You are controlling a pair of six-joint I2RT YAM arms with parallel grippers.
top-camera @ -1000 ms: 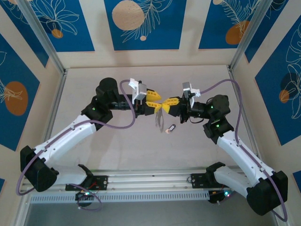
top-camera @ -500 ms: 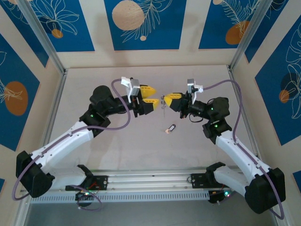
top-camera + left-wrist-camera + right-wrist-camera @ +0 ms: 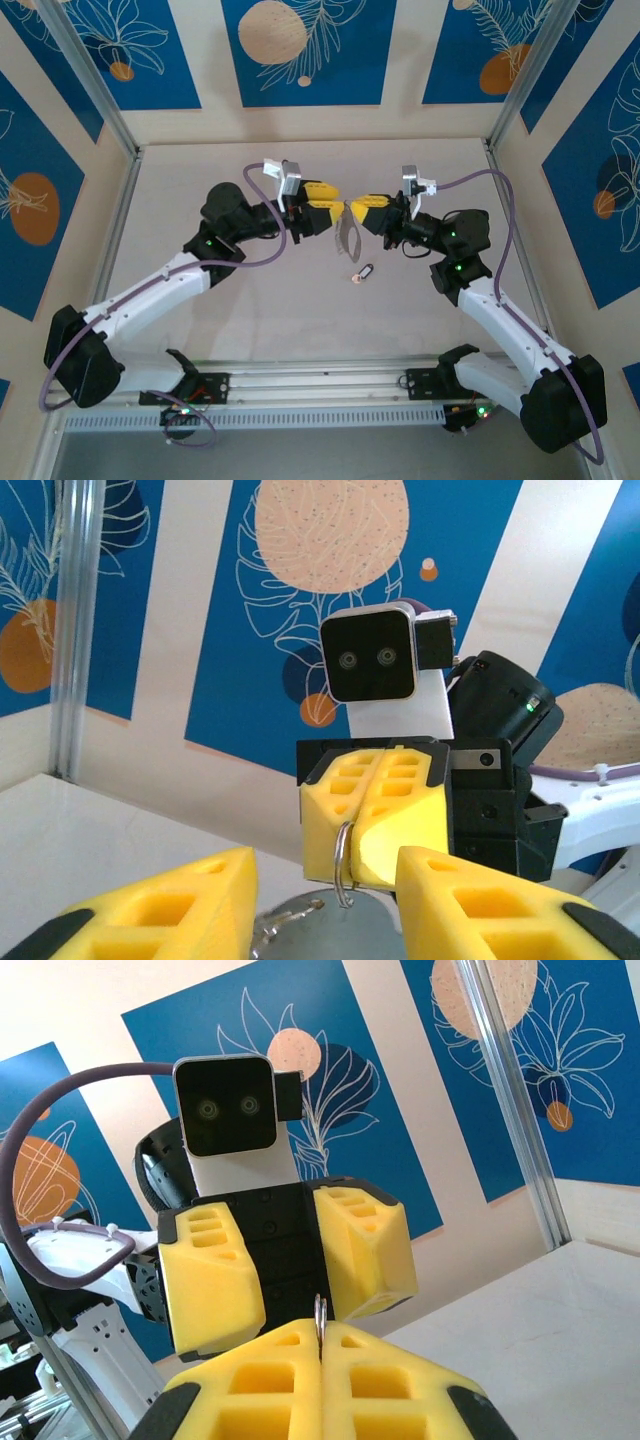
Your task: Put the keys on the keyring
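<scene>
Blocked: centre, left gripper (image 3: 338, 204) and right gripper (image 3: 353, 208) tip to tip, keyring (image 3: 347, 238) hanging between | 6 o'clock: key (image 3: 364, 272) on table (image 3: 300, 310) | 12 o'clock: open.

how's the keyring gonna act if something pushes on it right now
The keyring is pinched only at its top by the right gripper and hangs free below, so a push would probably swing or twist it. It looks like thin metal wire: likely light, stiff, and perhaps apt to slip between the shut fingers.

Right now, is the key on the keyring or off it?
Off. The key lies on the table, apart from the keyring, which hangs from the shut right gripper.
</scene>
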